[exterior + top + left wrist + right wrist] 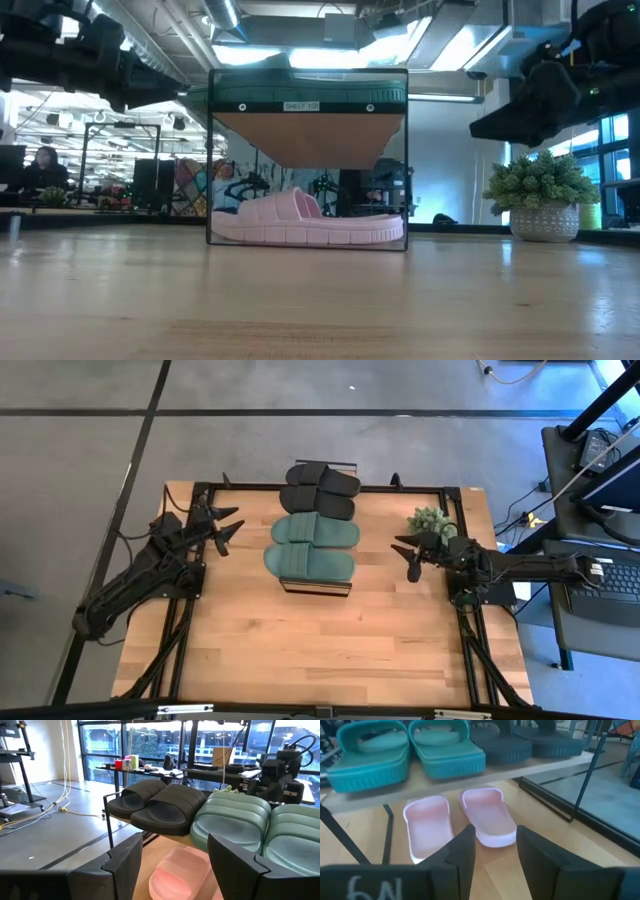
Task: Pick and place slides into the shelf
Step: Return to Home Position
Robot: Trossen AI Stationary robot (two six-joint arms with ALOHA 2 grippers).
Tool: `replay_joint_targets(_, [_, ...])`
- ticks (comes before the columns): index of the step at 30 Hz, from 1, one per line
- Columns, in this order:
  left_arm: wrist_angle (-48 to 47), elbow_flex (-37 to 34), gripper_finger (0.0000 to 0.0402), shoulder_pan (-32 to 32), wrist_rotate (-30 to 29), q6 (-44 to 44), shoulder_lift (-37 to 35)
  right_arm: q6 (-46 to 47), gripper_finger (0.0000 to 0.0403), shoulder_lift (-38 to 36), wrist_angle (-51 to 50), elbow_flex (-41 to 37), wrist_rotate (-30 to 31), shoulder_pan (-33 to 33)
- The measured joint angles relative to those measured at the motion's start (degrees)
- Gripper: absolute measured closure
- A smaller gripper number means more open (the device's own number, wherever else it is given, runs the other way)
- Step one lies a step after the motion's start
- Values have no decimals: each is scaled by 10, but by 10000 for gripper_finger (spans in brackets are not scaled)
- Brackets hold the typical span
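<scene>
Pink slides [487,815] just ahead of R claw [494,834]

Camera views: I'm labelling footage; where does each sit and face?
High: overhead, straight down on the shelf between both arms.
Low: table height, level at the shelf's end; arms overhead.
Left wrist: past the open left gripper toward black slides.
Right wrist: past the open right gripper toward pink slides.
Shared: both wrist views show green slides above pink.

Pink slide [305,226] beneath shelf [308,136] (plant [541,186] nearby).
</scene>
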Motion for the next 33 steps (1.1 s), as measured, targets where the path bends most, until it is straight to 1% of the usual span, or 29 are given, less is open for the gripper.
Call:
replay_joint_targets(11, [-53,0,185,0,0,-12,-68,13,260,-80,-66,0,0,0])
replay_joint_targets(20, [-82,0,185,0,-21,-14,-69,16,260,-144,-121,0,0,0])
replay_joint_targets(25, [-63,-17,185,0,-26,-18,-69,7,260,-164,-128,0,0,0])
replay_joint_targets(28, [-32,-37,185,0,-28,-28,-70,1,260,-168,-131,0,0,0])
replay_joint_targets(33, [-15,-48,185,0,-28,-29,-70,3,260,-168,-133,0,0,0])
